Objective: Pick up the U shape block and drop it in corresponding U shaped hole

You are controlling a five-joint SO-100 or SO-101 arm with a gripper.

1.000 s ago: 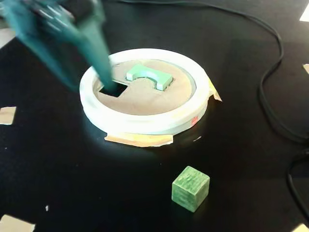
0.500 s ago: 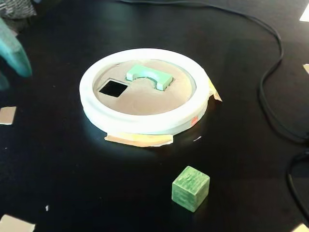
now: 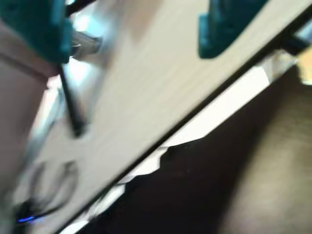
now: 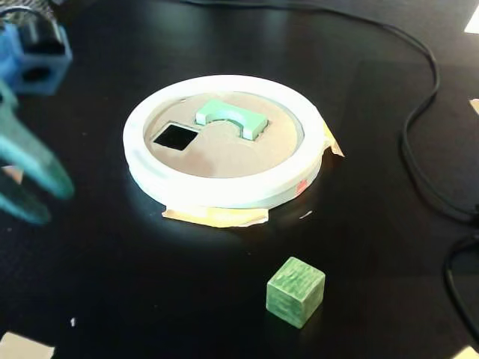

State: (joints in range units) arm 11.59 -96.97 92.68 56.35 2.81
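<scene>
The pale green U shape block (image 4: 230, 117) lies flat on the brown cardboard disc (image 4: 224, 153) inside a white ring (image 4: 224, 191), towards the back. I see no separate U shaped hole; whether the block sits in one I cannot tell. A square hole (image 4: 175, 137) is open to its left. My teal gripper (image 4: 54, 204) hangs blurred at the left edge of the fixed view, well away from the ring, with its jaws apart and empty. In the blurred wrist view the gripper (image 3: 136, 39) shows two teal fingers (image 3: 222, 29) far apart with nothing between them.
A dark green cube (image 4: 296, 291) stands on the black table in front of the ring. Black cables (image 4: 419, 120) run along the right side. A blue block-like part (image 4: 34, 56) sits at the back left. The wrist view shows a pale board edge (image 3: 214, 112).
</scene>
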